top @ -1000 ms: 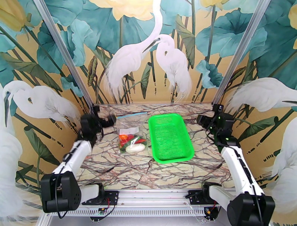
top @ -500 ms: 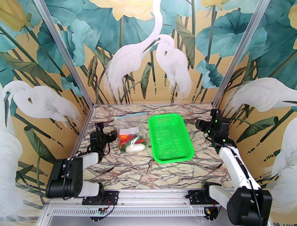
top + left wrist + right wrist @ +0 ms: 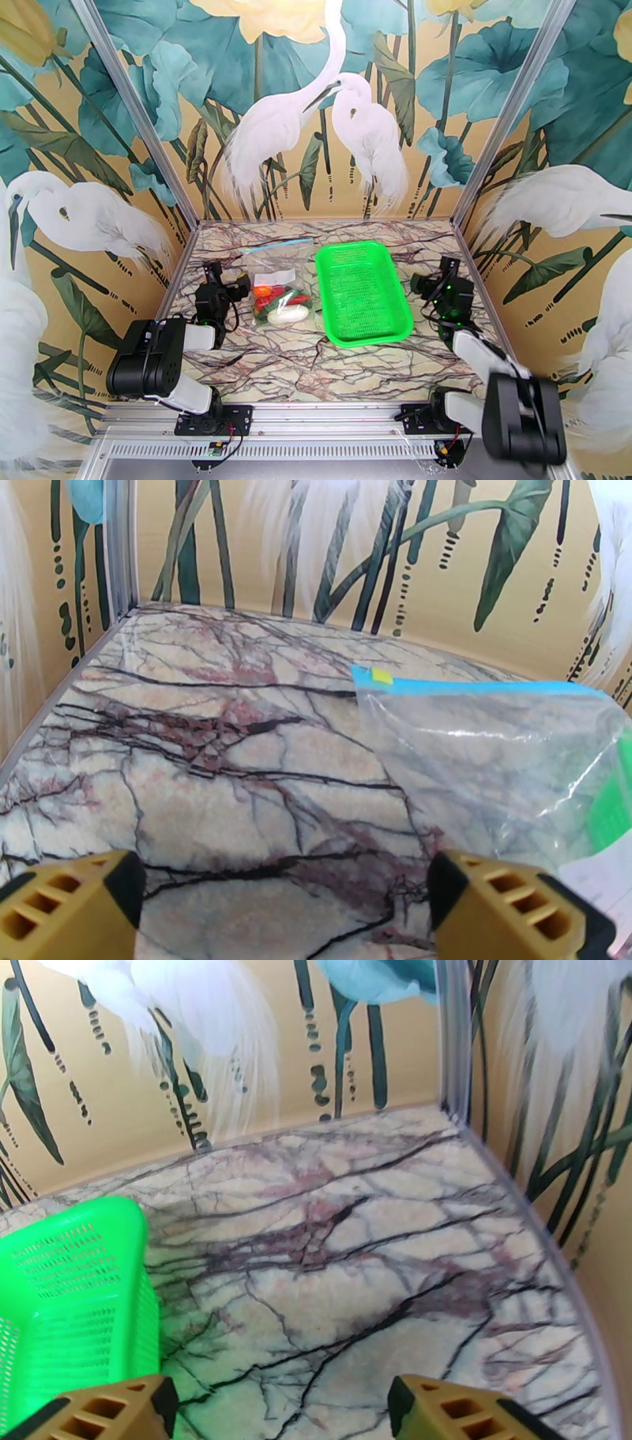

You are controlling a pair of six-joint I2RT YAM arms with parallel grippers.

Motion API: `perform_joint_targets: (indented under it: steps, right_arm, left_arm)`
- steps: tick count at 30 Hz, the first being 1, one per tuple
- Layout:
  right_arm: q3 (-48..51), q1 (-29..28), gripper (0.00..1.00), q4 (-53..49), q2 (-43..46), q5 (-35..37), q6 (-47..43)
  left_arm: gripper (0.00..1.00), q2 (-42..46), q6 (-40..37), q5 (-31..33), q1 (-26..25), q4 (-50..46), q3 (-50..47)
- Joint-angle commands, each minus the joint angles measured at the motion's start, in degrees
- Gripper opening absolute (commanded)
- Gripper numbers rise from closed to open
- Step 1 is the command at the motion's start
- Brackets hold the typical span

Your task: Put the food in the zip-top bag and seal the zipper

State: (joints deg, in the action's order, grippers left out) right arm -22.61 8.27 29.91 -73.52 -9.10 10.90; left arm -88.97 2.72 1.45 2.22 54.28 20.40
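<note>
The zip-top bag point(image 3: 276, 272) lies flat on the marble table point(image 3: 261, 363), left of centre, its long side running from near to far. The zipper point(image 3: 281, 244) forms a light blue strip along the bag's far edge. The left wrist view shows a small yellow tab point(image 3: 381, 676) at the strip's left end. Whether the strip is pressed closed along its length cannot be told.

The food point(image 3: 280, 303) sits bunched inside the near end of the bag. A white radish point(image 3: 288, 314) lies nearest, with a red piece point(image 3: 298, 299) just beyond it and an orange-red piece point(image 3: 264, 291) to its left. Some green shows between them. The other pieces are too small to tell apart. A white slip point(image 3: 276, 277) lies in the bag just beyond the pile.

A green mesh basket point(image 3: 362, 292) stands just to the right of the bag, with nothing visible inside it.

The left gripper point(image 3: 234, 284) is low over the table, just left of the bag's near end and pointing toward the far wall. Its jaws stand wide apart with only bare marble between them, and its yellow fingertips point(image 3: 71, 906) are clear of the plastic.

The right gripper point(image 3: 421, 286) is to the right of the basket and apart from it. Its jaws also stand apart, and they hold nothing. In the right wrist view its fingertips point(image 3: 474, 1410) frame bare marble, with the basket rim at the left.
</note>
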Motion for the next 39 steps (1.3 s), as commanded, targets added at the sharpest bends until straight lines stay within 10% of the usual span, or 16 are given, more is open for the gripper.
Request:
perform_joint_targets:
  steps: [1, 6, 16, 20, 39]
  right_arm:
    - [-1.30, 0.87, 0.78, 15.93, -3.22, -2.69, -0.02]
    - [-8.10, 1.13, 0.72, -1.63, -3.04, -6.12, -0.21]
    - [0.40, -0.12, 0.81, 17.54, -11.29, -6.24, -4.85]
    - [2.23, -3.24, 0.99, 27.82, -17.06, 0.09, -5.74]
    - [-0.15, -6.16, 0.99, 19.40, -15.21, 9.07, -6.85]
  left_arm:
    - [1.00, -0.35, -1.04, 1.36, -0.28, 1.47, 0.47]
    - [1.00, -0.34, -1.13, 1.44, -0.37, 1.49, 0.51]
    - [1.00, -0.42, -1.21, 1.49, -0.37, 1.26, 0.68]
    - [1.00, -0.43, -1.31, 1.71, -0.55, 1.03, 0.77]
    - [1.00, -0.47, -3.19, 3.39, -2.38, 0.94, 0.92]
